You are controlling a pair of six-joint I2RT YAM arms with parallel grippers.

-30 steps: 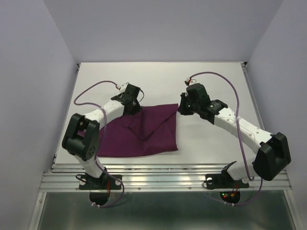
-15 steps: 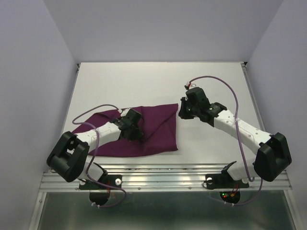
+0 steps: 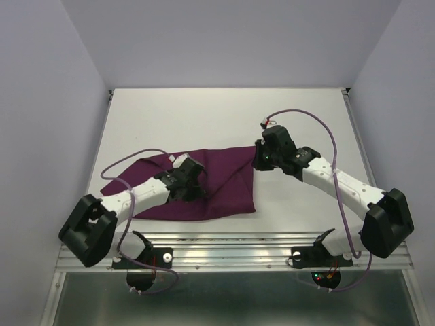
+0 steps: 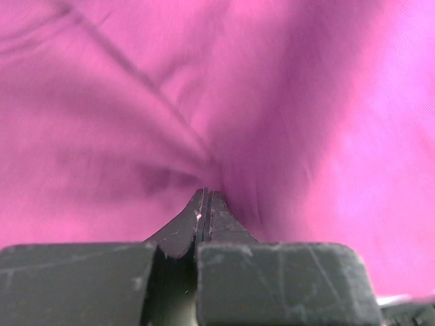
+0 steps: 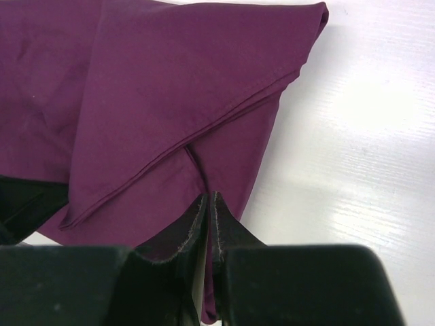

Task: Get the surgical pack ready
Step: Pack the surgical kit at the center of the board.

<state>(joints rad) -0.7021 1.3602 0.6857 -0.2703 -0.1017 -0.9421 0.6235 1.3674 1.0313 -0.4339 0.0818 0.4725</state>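
The surgical pack shows as a folded deep-purple drape (image 3: 224,193) lying on the white table, with overlapping flaps and a diagonal fold. Whatever it wraps is hidden. My left gripper (image 3: 190,189) rests on the drape's middle. In the left wrist view its jaws (image 4: 206,193) are shut, and creases in the fabric (image 4: 306,102) gather at the tips. My right gripper (image 3: 259,160) is at the drape's far right corner. In the right wrist view its jaws (image 5: 209,197) hover over the drape's (image 5: 170,81) right edge, with a sliver of purple between the fingers.
Bare white table (image 3: 204,115) lies beyond and to the right of the drape. A metal rail (image 3: 238,248) runs along the near edge, and pale walls close in the other three sides. Purple cables loop over both arms.
My left gripper has swung from the middle of the drape's far edge toward me onto its middle, uncovering more purple at the far left. The right gripper shifted slightly; the drape's near right corner crept right.
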